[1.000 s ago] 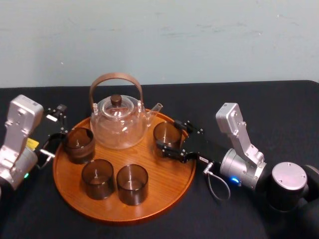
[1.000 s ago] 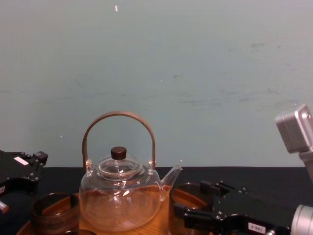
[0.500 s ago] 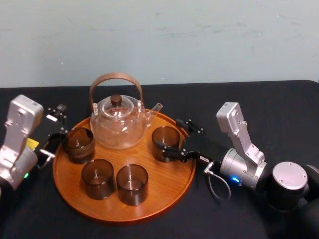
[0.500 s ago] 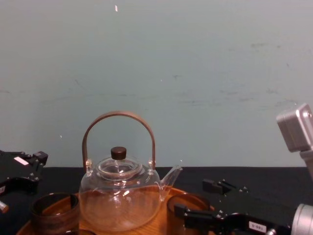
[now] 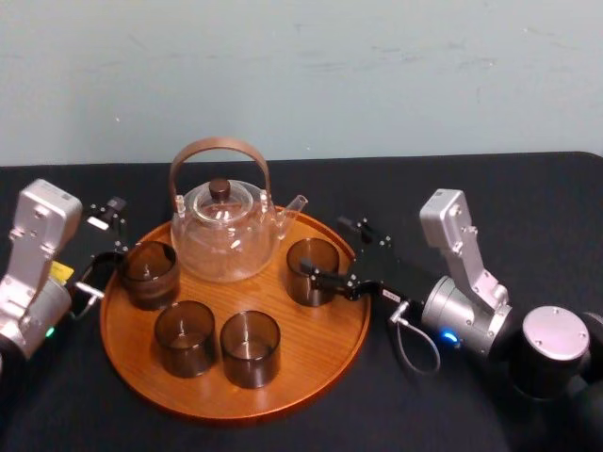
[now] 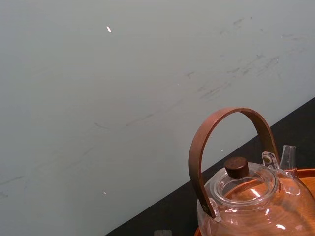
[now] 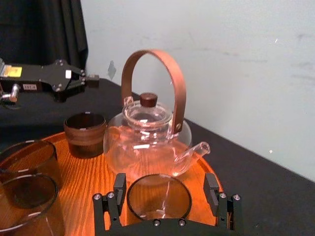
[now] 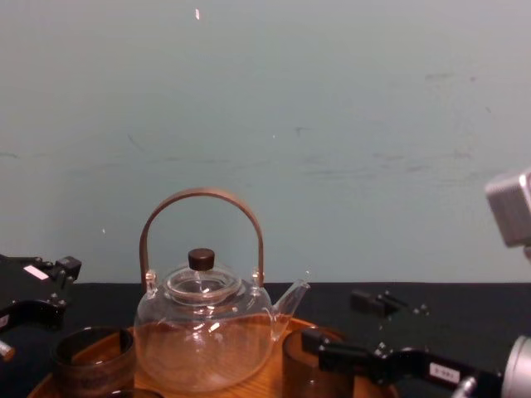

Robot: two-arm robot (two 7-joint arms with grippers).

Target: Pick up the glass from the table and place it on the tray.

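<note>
Smoked-brown tumblers nearest: front-left tumbler (image 5: 184,339) and front-right tumbler (image 5: 250,348), side by side, upright on the front half of the tray (image 5: 316,330). Orange-brown wood, visible grain, low raised rim, round; set on the black table (image 5: 528,198).

Next back, right side of tray: the glass (image 5: 313,271). Upright, base flat on the wood, just inside the right rim, near the teapot spout. Brownish tint, straight-walled, empty, mouth up. Right gripper (image 5: 323,247) level with it, jaws spread, one finger on either side. Small gap each side of the rim in the right wrist view, so no grip.

Judged: placing as good as done. Left to do: drawing the right gripper off toward the right without clipping the glass wall.

Same depth, left side: dark tumbler (image 5: 149,273) upright near the left rim. Left gripper (image 5: 115,231) just beside it at the tray edge, jaws shut, holding nothing, idle by the look of it.

Farthest: glass teapot (image 5: 224,235) at the back of the tray, arched brown handle, dark lid knob. Pale blue-green wall behind.
</note>
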